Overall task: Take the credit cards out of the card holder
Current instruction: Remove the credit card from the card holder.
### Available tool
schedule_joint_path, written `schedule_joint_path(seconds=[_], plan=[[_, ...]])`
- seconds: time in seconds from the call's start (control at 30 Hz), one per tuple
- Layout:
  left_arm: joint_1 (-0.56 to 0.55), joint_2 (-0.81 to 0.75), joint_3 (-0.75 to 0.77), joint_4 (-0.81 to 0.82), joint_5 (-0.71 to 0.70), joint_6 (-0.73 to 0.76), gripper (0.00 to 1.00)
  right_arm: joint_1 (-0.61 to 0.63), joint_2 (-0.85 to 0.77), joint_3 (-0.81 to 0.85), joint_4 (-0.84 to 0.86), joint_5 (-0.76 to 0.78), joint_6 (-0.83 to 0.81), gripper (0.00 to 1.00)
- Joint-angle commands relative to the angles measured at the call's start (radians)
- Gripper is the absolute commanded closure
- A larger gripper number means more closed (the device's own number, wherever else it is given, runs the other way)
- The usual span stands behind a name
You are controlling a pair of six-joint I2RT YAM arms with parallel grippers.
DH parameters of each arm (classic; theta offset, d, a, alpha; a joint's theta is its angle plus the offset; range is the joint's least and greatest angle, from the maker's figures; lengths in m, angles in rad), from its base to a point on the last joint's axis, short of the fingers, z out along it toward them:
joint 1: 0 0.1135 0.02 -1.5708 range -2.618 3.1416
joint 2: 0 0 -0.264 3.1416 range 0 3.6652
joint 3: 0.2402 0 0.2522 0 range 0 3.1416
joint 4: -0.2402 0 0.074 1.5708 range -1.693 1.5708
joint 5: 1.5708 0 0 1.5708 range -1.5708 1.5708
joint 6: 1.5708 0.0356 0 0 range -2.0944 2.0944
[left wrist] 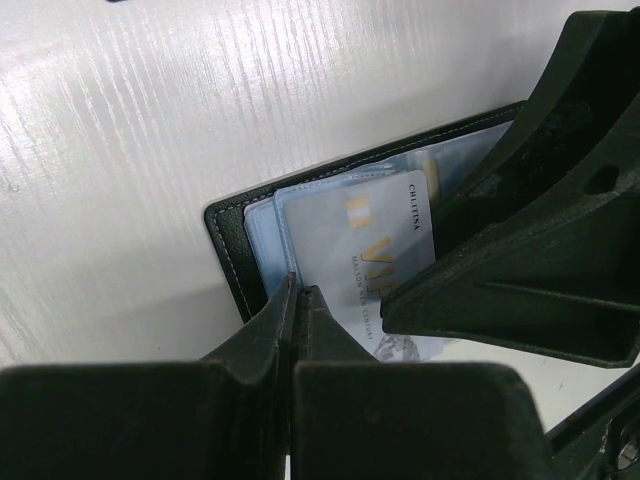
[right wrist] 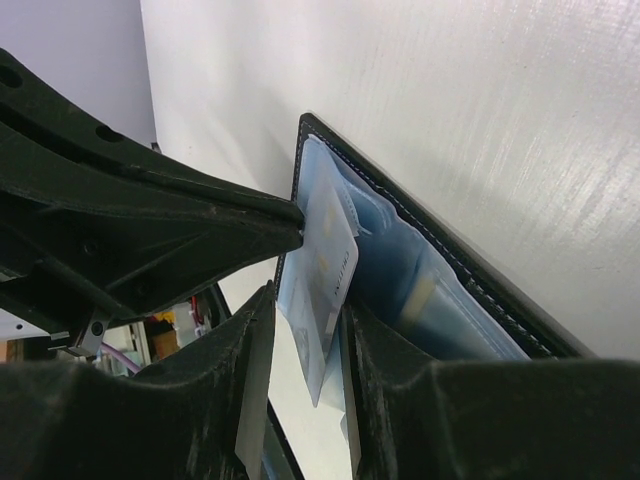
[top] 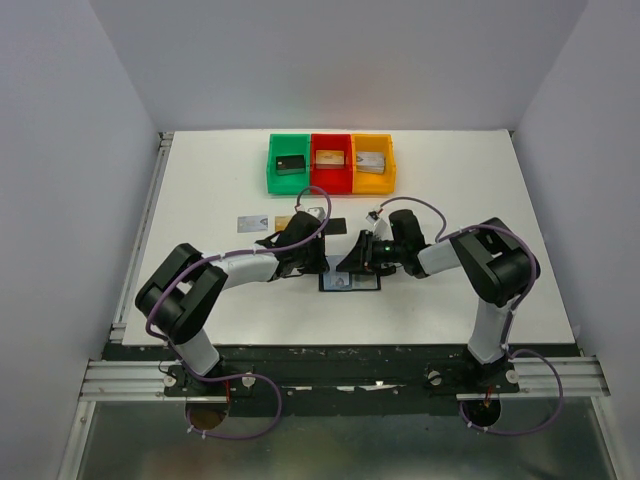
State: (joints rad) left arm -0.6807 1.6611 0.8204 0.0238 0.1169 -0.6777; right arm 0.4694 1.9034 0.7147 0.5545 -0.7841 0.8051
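A white table [top: 200, 200] with a faintly streaked, glossy top stands in a three-sided booth of plain pale grey panels: a back wall [top: 340, 60] beyond the table's far edge, a left wall [top: 60, 150] and a right wall [top: 595, 150] along its sides. A silver metal rail [top: 148, 225] runs down the table's left edge, slotted aluminium bars [top: 120, 378] cross its near edge, and a dull grey metal surface [top: 350, 440] lies below them. Soft, even light falls over the table
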Motion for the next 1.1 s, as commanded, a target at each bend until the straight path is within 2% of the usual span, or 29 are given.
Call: schedule_joint_path(seconds=[0.0,0.23,0.4,0.7,0.93,1.07], plan=[[-0.020,0.032,-0.020,0.011,0.044,0.006,1.00,0.021,0.039,0.014,-0.011,-0.015,-0.011,0.61],[-0.022,-0.020,-0.021,-0.022,-0.019,0.004,1.00,0.021,0.005,0.012,-0.056,0.009,-0.032,0.64],[-0.020,-0.061,-0.030,-0.051,-0.037,-0.002,0.89,0.021,-0.015,0.012,-0.079,0.020,-0.040,0.64],[-0.020,-0.049,-0.029,-0.065,-0.051,-0.005,0.87,0.021,-0.055,0.003,-0.120,0.042,-0.061,0.65],[-0.022,-0.073,-0.041,-0.061,-0.062,-0.011,0.72,0.021,-0.079,-0.003,-0.149,0.054,-0.076,0.65],[-0.020,-0.075,-0.047,-0.061,-0.066,-0.013,0.71,0.023,-0.087,-0.008,-0.153,0.055,-0.076,0.66]])
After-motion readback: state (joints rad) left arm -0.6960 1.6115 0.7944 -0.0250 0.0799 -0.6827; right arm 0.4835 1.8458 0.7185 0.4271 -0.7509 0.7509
